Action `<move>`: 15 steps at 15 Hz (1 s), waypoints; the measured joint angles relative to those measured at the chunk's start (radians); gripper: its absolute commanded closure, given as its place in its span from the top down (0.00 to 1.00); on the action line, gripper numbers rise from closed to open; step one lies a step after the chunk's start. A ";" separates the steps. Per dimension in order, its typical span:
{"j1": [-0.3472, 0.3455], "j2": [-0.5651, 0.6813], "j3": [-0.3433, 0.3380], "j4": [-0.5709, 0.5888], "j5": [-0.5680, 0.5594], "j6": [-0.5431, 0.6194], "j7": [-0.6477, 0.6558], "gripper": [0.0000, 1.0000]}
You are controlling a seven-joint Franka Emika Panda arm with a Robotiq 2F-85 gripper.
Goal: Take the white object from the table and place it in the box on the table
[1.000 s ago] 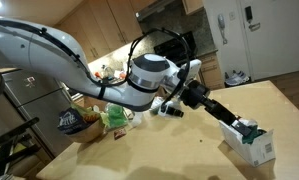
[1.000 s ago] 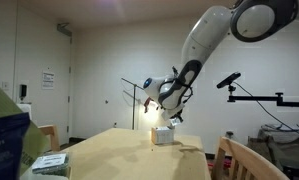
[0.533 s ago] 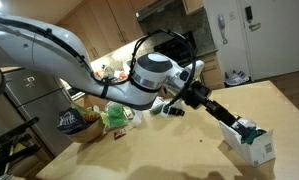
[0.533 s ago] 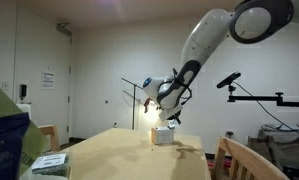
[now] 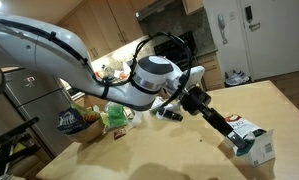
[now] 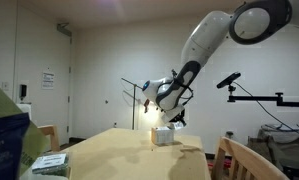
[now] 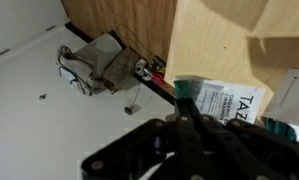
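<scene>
The box [image 5: 255, 146] is a white carton with green packets inside near the right edge of the wooden table. It also shows in the other exterior view [image 6: 162, 136]. My gripper [image 5: 234, 128] reaches down to the carton's top, as also seen in an exterior view [image 6: 167, 120]. In the wrist view my dark fingers [image 7: 185, 100] are pressed together, with the teal patch of the small white object [image 7: 187, 87] at their tip. Directly beyond it lies the object's printed white face [image 7: 229, 103]. Most of the white object is in view.
A green bag [image 5: 116, 117], a tan basket [image 5: 75, 122] and other clutter stand at the table's far left. A blue bag [image 6: 4, 140] and a flat packet [image 6: 51, 162] sit at the near table end. A chair [image 6: 234, 160] stands beside the table.
My gripper has shifted slightly at the carton's top. The white object now shows at the carton's top.
</scene>
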State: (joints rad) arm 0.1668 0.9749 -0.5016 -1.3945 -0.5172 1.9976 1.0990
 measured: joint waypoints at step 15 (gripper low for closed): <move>-0.059 0.007 0.076 0.068 -0.030 -0.191 0.002 0.01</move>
State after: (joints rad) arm 0.1081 0.9818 -0.4256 -1.3264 -0.5472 1.8063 1.1011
